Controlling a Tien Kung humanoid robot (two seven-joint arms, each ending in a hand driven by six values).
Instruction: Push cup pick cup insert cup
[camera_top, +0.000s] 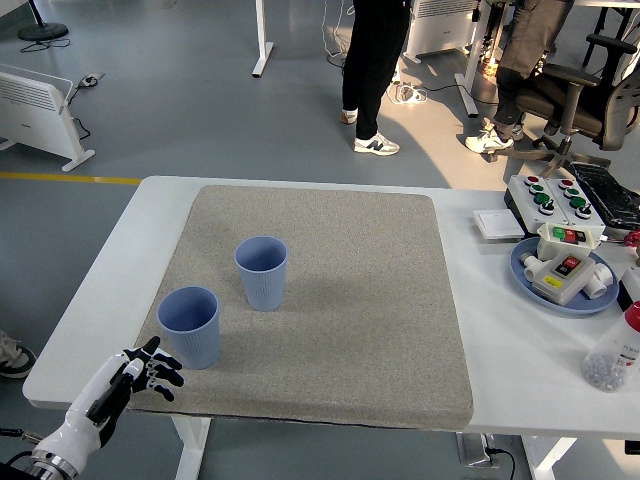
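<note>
Blue cups (262, 271) upright (mouths up) on mat (380, 330)

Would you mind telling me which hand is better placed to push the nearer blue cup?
The left hand: it hovers, fingers spread, just beside the nearer blue cup at the mat's front-left corner. The right hand is not in view.
</note>
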